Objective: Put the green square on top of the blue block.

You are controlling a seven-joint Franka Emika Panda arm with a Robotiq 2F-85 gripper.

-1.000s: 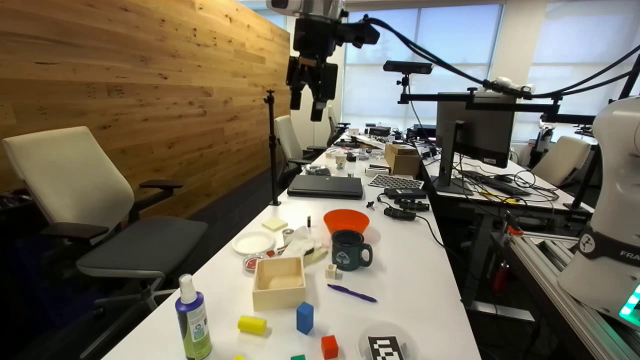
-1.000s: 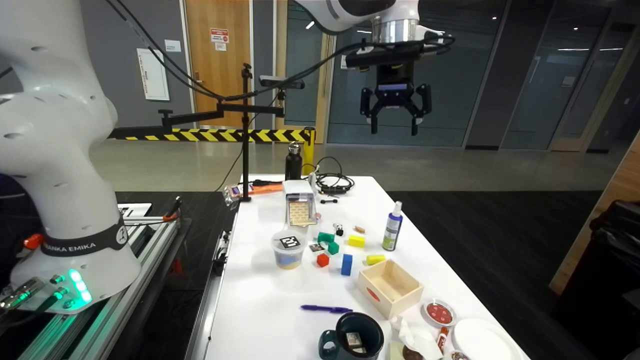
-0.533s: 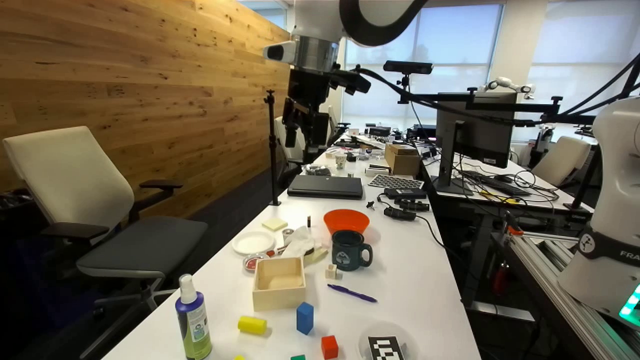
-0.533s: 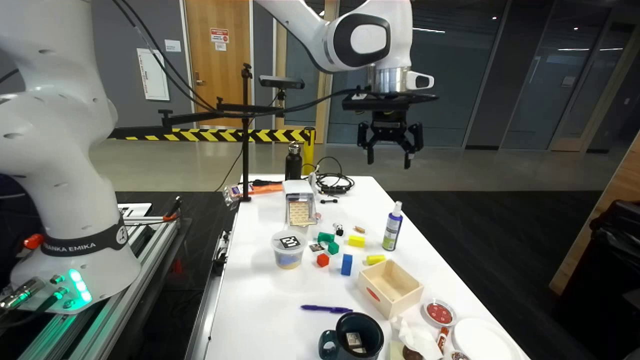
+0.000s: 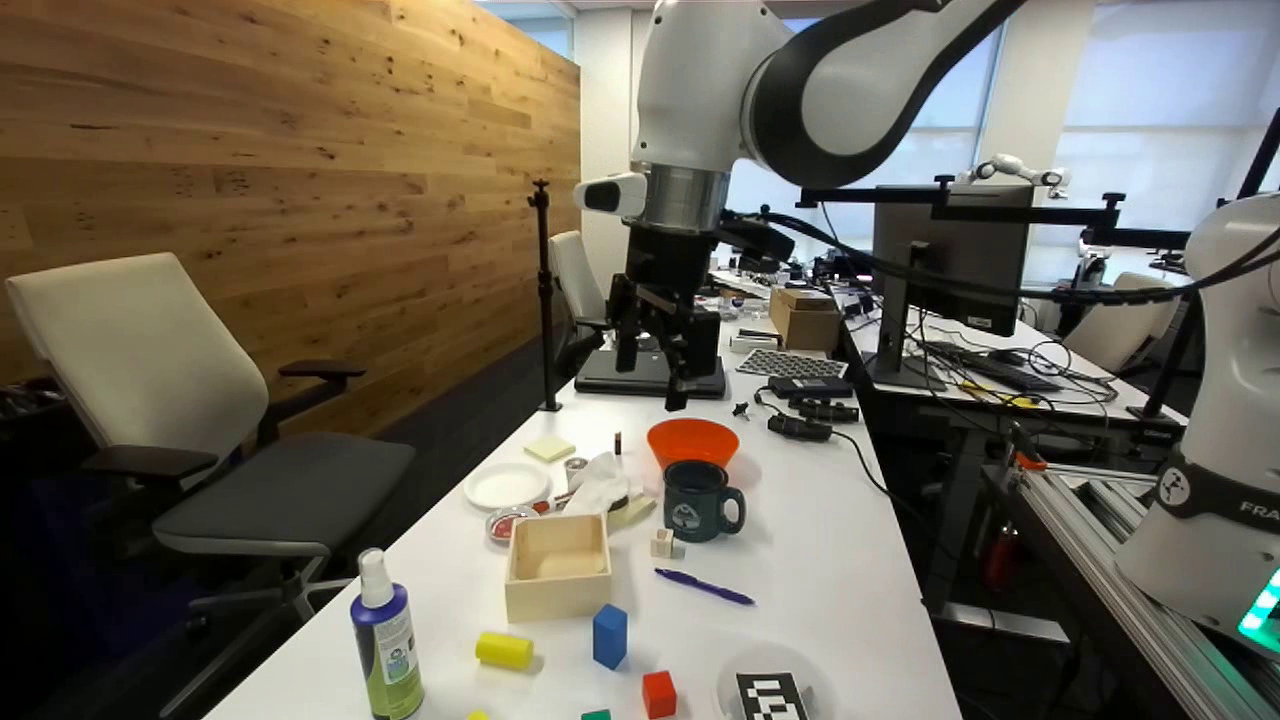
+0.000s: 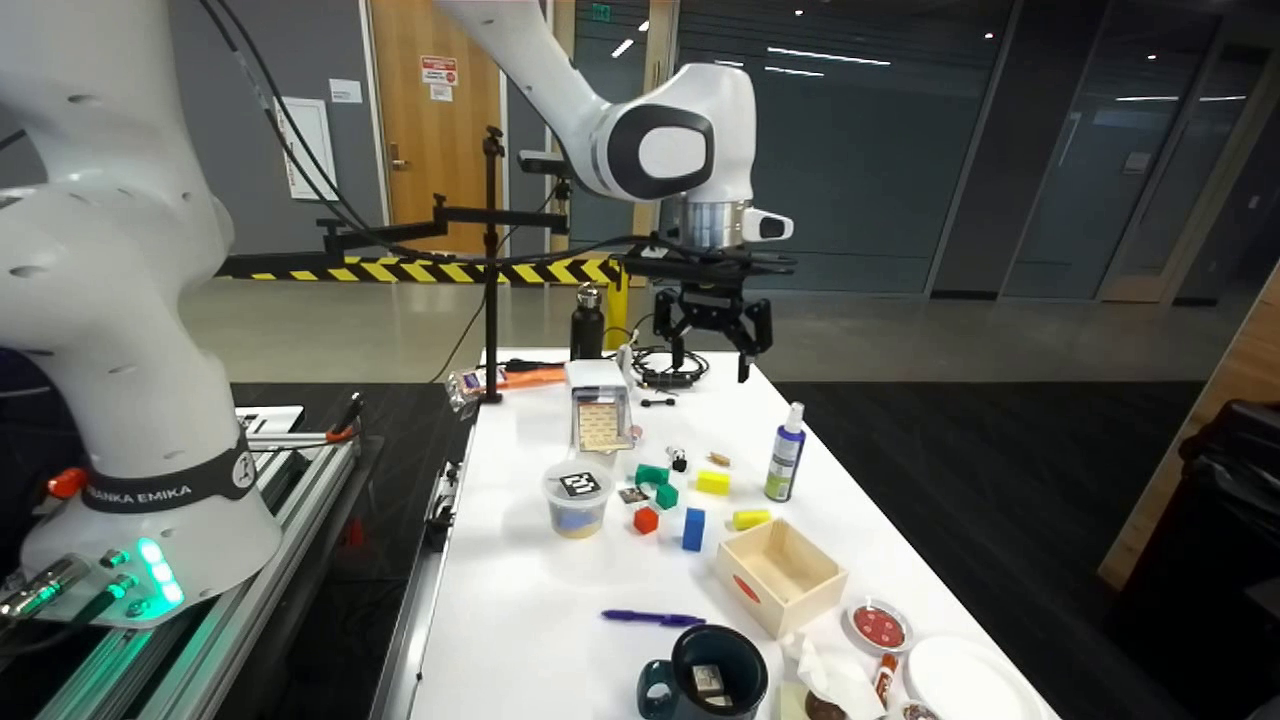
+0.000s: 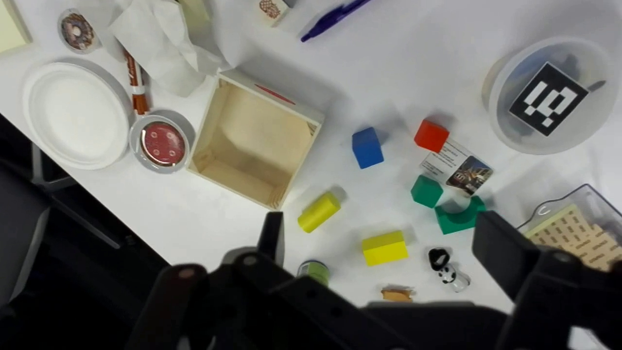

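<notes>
The green square [image 6: 667, 496] is a small green cube lying on the table near the far blocks in an exterior view. It shows in the wrist view as a green square [image 7: 426, 191] touching or nearly touching a green arch piece. A short gap away stands the upright blue block [image 6: 693, 529], also in both the wrist view, as the blue block [image 7: 368, 148], and an exterior view, as the blue block [image 5: 610, 636]. My gripper [image 6: 711, 368] hangs well above the table, jaws spread wide with nothing between them. From the wrist, the gripper [image 7: 380, 218] frames the blocks far below.
Around the blocks lie a red cube [image 7: 432, 135], a yellow cylinder [image 7: 319, 212], a yellow block [image 7: 385, 248] and a green arch [image 7: 460, 216]. A wooden box [image 7: 255, 141], a lidded tub [image 6: 577, 510], a spray bottle [image 6: 786, 455] and a dark mug [image 5: 698, 500] stand nearby.
My arm has come down steadily over the last second. In the exterior views the open gripper sits much lower and has shifted sideways. The blocks have not moved.
</notes>
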